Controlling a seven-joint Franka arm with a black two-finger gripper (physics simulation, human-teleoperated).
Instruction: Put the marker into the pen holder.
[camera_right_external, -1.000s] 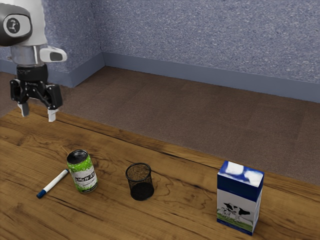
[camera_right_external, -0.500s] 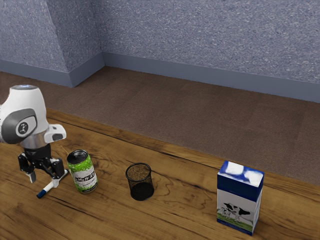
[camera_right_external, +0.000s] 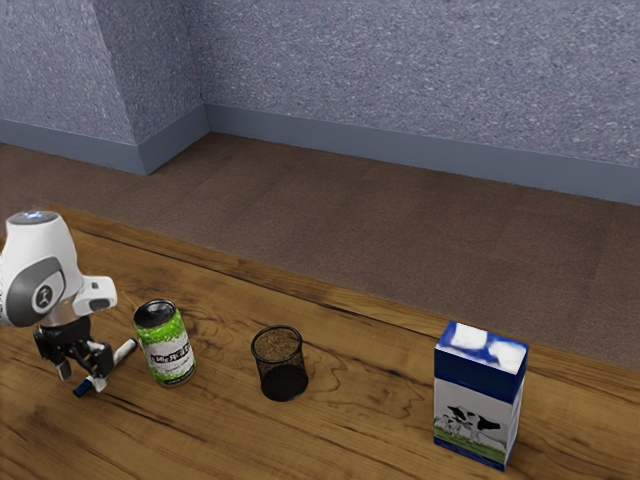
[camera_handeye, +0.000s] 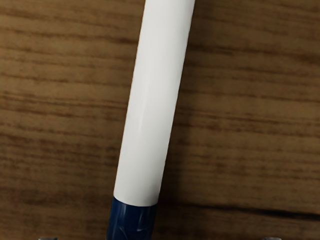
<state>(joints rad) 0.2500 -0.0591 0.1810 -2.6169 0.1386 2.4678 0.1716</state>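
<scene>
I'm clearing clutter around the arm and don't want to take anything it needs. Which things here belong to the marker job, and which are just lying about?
For the job:
- marker, lying down, open jaws either side of it
- pen holder, upright

Just lying about:
- can, upright beside the marker
- carton, upright, toward the exterior view's right

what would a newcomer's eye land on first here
Probably the tall blue-and-white carton with cows on it, upright toward the exterior view's right. Next, the bright green cylindrical can, between the black mesh pen holder and the white, blue-ended marker. Over that marker hangs the open black gripper.
</scene>
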